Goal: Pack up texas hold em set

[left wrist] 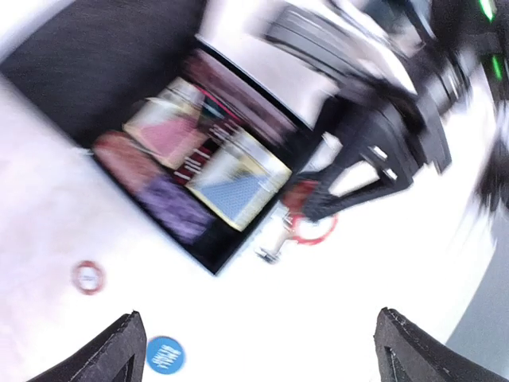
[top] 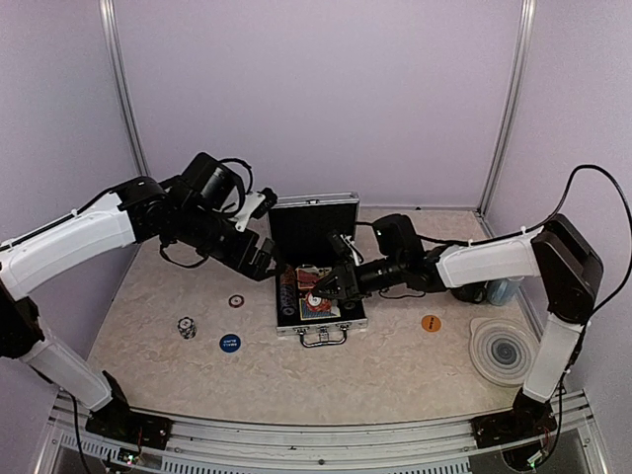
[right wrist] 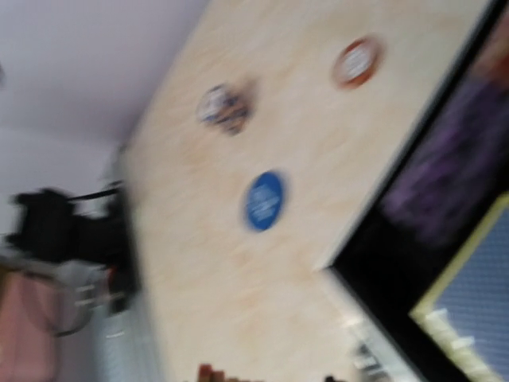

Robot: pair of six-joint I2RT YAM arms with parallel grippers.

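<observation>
Centrally on the beige marbled tabletop (top: 395,365) sits the small ribbed silver aluminium case (top: 346,324). It is open, with its black lid upright on the far side and its handle at the near edge. The left fingers (left wrist: 119,354) hang just beside the case's left edge, spread wide with nothing between them. The right fingers (top: 331,284) are over the case from the right, pinched on what looks like a red-and-white round disc (top: 314,296), though blur hides the exact contact.

Inside the case lie a red-backed card deck (left wrist: 167,127) and a blue-backed card deck (left wrist: 238,187), with rows of dark chips (left wrist: 179,211) along the left side.

Open room lies left of the case, where a blue round button (top: 229,342), a small red-ringed button (top: 236,300) and a short black-and-white chip stack (top: 187,327) sit apart from one another. Right of the case an orange round button (top: 431,323) lies alone. Further right, a round grey ringed coaster (top: 505,348) is near the tabletop's right edge. A dark mug (top: 472,293) and a pale-blue mug (top: 505,289) stand behind the right arm.

Pale lilac walls (top: 316,99) with metal corner posts close in the left, far and right sides.
</observation>
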